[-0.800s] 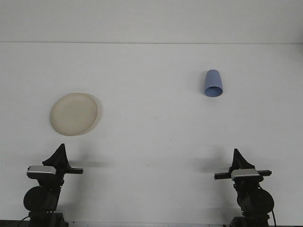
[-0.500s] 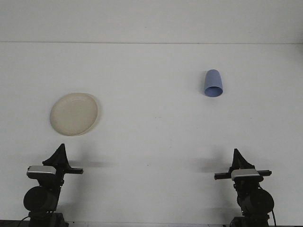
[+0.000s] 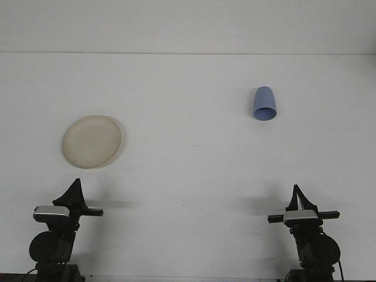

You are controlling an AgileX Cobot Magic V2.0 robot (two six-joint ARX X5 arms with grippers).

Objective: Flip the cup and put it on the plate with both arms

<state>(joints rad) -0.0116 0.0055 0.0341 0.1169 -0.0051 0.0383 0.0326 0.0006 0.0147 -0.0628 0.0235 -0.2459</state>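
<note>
Probably the blue cup (image 3: 264,104), lying on its side far right on the worktop (image 3: 188,176), is light, stiff plastic; grasp its wall. Plate (image 3: 92,141) lies left. Both arms' fingers are clenched.

Open table (image 3: 188,170) surrounds cup (image 3: 264,104) and plate (image 3: 92,141); nothing blocks approach.

Illumination is bright, even and diffuse across the white table (image 3: 188,164), with no glare or hot spots; the tone dims slightly toward the 6 o'clock edge. Shadows are soft: the cup (image 3: 264,103) and plate (image 3: 91,141) each show only a faint rim of shade, and pale grey patches lie just beside the left gripper (image 3: 75,189) and right gripper (image 3: 298,194). Focus is moderate with mild grain, and the table's far edge at 12 o'clock runs straight, showing no visible distortion.
</note>
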